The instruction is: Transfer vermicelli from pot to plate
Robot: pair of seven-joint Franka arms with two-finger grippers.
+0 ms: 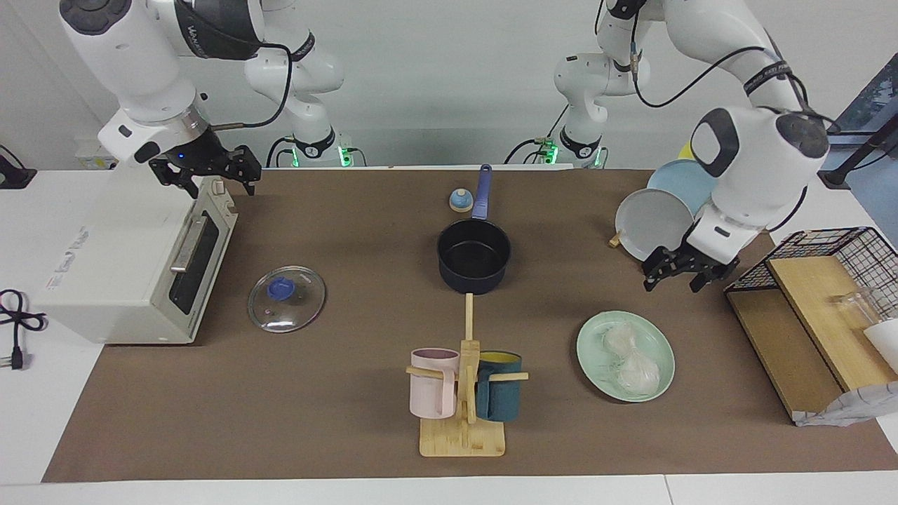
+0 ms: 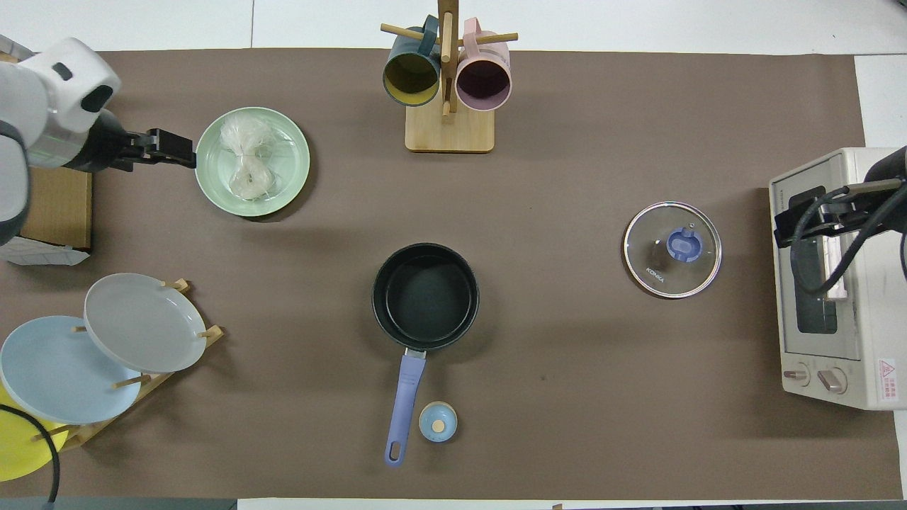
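Oven first, as the biggest thing here: the white boxy toaster oven (image 1: 119,259) stands at the right arm's end of the table. The right gripper (image 1: 203,184) hangs over its top corner with its fingers spread and nothing between them. We judge that this arm waits there to stay out of the working space.

The left arm comes in high, its forearm bent steeply down. The left gripper (image 1: 673,282) points down over the brown mat just off the plate's rim, at nine o'clock of the plate in the overhead view. Its fingers stand wide and hold nothing.

The small round dark navy saucepan with the long blue handle (image 1: 471,280) sits mid-table with its black inside bare. Its clear glass lid with the blue knob (image 1: 286,298) lies flat on the mat at three o'clock of the pot in the overhead view. We take it that the lid was set apart so the pot could be reached from above.

The round pale mint-green plate (image 1: 588,344) lies at ten o'clock of the pot in that same view. On it rests the translucent white bundle of vermicelli (image 1: 626,358), two knotted lumps inside the rim, touching no gripper. With pot bare and noodles on the plate, we judge the transfer done. All that is left is for the arm to clear away.
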